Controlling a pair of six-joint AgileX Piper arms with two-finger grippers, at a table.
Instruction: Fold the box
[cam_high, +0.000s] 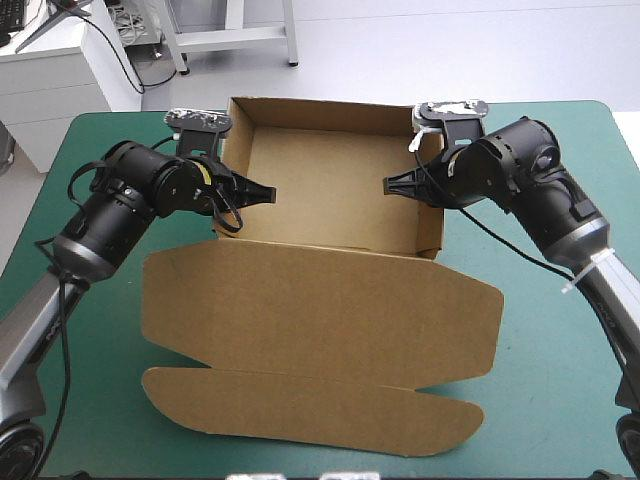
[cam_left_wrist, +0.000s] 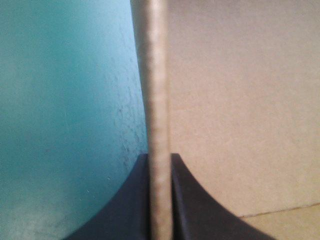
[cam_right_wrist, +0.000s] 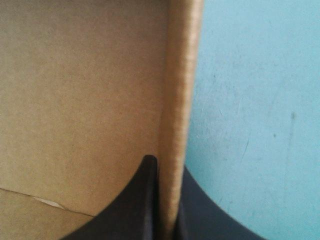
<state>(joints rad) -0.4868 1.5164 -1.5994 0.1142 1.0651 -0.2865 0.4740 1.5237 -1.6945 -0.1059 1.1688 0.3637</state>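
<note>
The brown box (cam_high: 340, 180) is held up as an open tray over the table's middle, walls raised, its lid (cam_high: 320, 305) open toward the near edge with a curved flap (cam_high: 310, 405) at its end. My left gripper (cam_high: 262, 192) is shut on the box's left wall; in the left wrist view that wall's edge (cam_left_wrist: 159, 100) runs up between the black fingers (cam_left_wrist: 187, 200). My right gripper (cam_high: 395, 185) is shut on the right wall, whose edge (cam_right_wrist: 180, 100) stands between its fingers (cam_right_wrist: 142, 200) in the right wrist view.
Bare teal-green cover (cam_high: 560, 340) lies to the right of the lid and to the left (cam_high: 100, 320). A white cabinet (cam_high: 60, 70) stands beyond the table's far left corner.
</note>
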